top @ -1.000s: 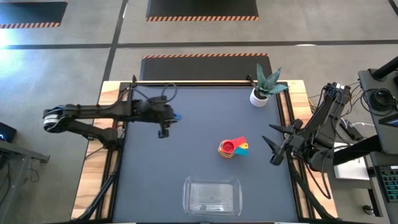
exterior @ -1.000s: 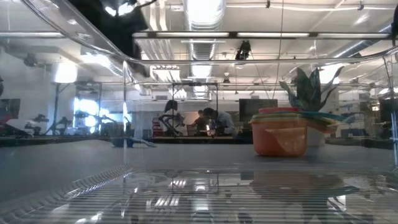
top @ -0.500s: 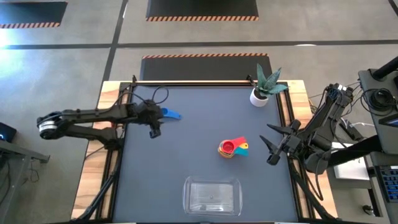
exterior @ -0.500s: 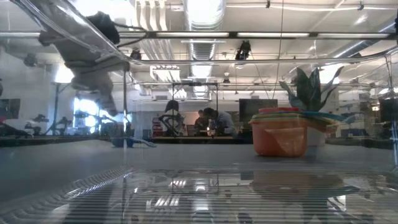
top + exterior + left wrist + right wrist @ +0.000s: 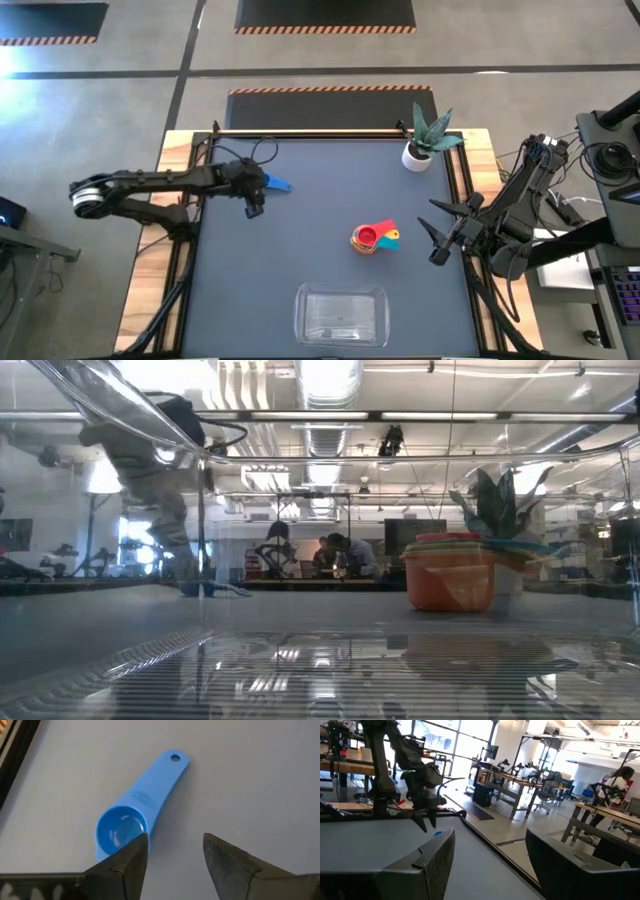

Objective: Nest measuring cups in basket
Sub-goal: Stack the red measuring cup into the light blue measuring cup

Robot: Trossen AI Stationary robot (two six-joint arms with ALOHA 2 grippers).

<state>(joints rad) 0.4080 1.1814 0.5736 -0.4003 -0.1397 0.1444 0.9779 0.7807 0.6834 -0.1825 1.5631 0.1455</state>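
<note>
1. Dark and matte, the worktop point(image 5: 300, 240) fills a wooden frame, with grey floor and hazard-striped mats beyond its far edge; the low view looks through to a bright workshop with ceiling ducts, strip lights and a seated person point(image 5: 345, 555) at a bench.
2. Nearest the front edge sits the clear basket point(image 5: 341, 315), with no cup showing in it; its ribbed wall fills the bottom of the low view.
3. Further in, right of centre, the nested measuring cups point(image 5: 373, 238) stand as one stack on the worktop, outside the basket: an orange cup outermost, red showing inside from above, and yellow and teal handles fanning out to the right.
4. My left gripper point(image 5: 254, 208) is over the far left part of the worktop, fingers parted and gripping nothing; the blue measuring cup point(image 5: 135, 810) lies flat on the surface just beside the fingertips, handle pointing away from me.
5. An oval mark is moulded into that blue handle, but its lettering is too small for me to read; a round hole pierces the handle's end.
6. My right gripper point(image 5: 437, 240) waits at the right edge of the worktop, fingers spread and empty.
7. Farthest back, near the right corner, a white pot with a spiky green plant point(image 5: 421, 147) stands.
</note>
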